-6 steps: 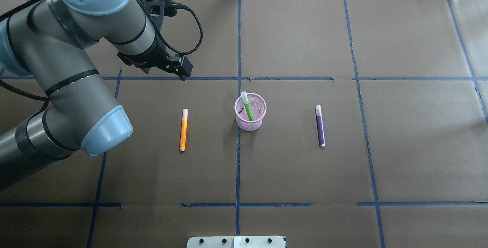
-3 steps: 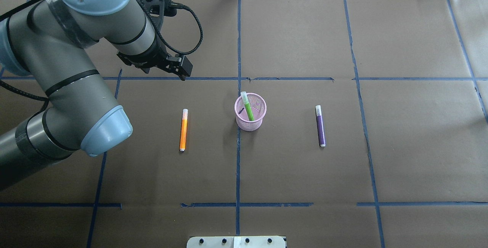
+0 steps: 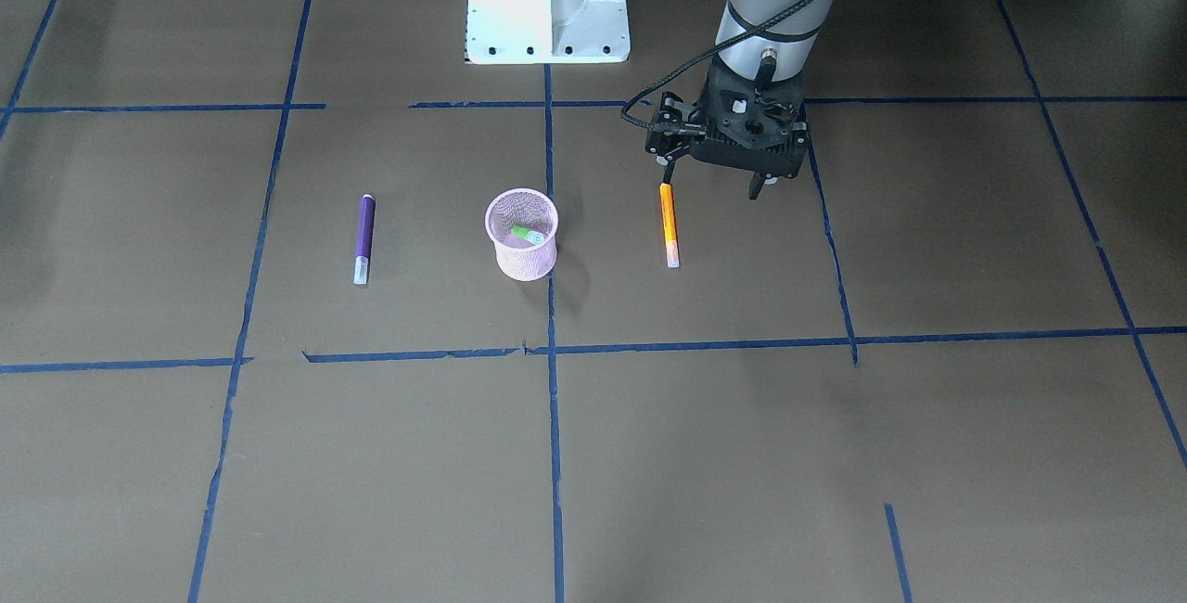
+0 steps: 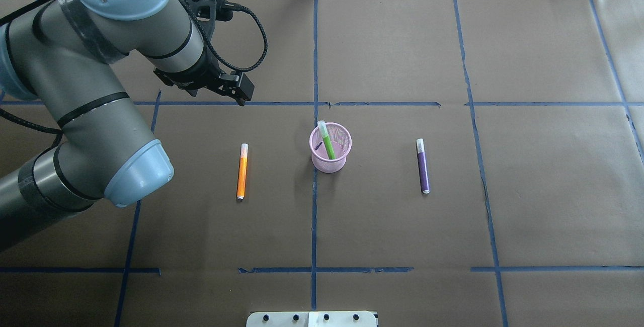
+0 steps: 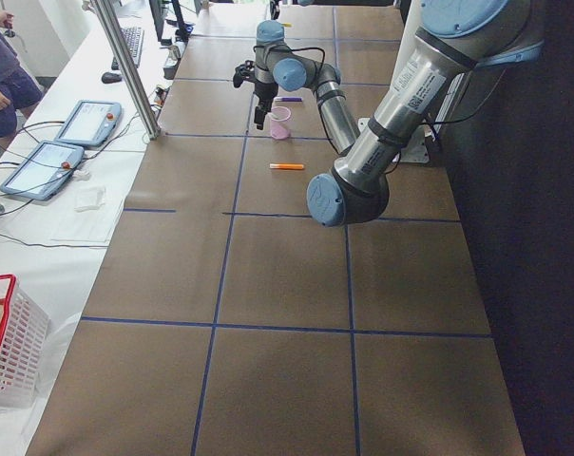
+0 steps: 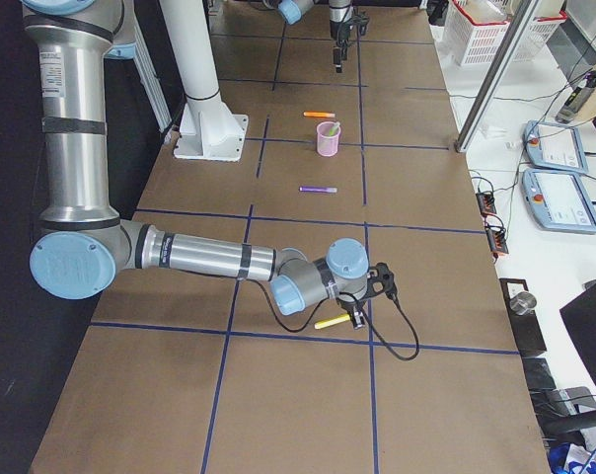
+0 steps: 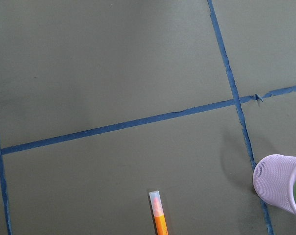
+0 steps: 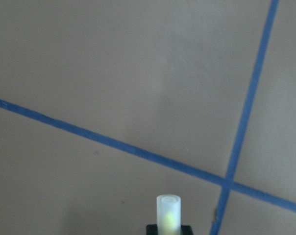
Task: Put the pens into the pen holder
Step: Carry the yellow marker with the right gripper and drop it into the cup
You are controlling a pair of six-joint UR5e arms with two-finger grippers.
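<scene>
The pink mesh pen holder (image 4: 330, 162) stands mid-table with a green pen (image 4: 327, 143) leaning inside it. An orange pen (image 4: 242, 171) lies left of it and a purple pen (image 4: 423, 166) lies right of it. My left gripper (image 3: 711, 184) hovers open and empty just beyond the orange pen's (image 3: 668, 223) capped end. In the left wrist view the orange pen's cap (image 7: 155, 200) and the holder (image 7: 280, 188) show at the bottom edge. My right gripper (image 6: 355, 316) is far off near the table's right end, shut on a yellow pen (image 8: 168, 213).
Blue tape lines grid the brown paper. The white robot base mount (image 3: 547, 0) stands at the robot's edge. A metal post (image 5: 125, 66), two tablets (image 5: 87, 123) and a white basket (image 5: 7, 351) sit on the operators' side.
The left arm has barely moved in the overhead view. The pens and the holder have not moved.
</scene>
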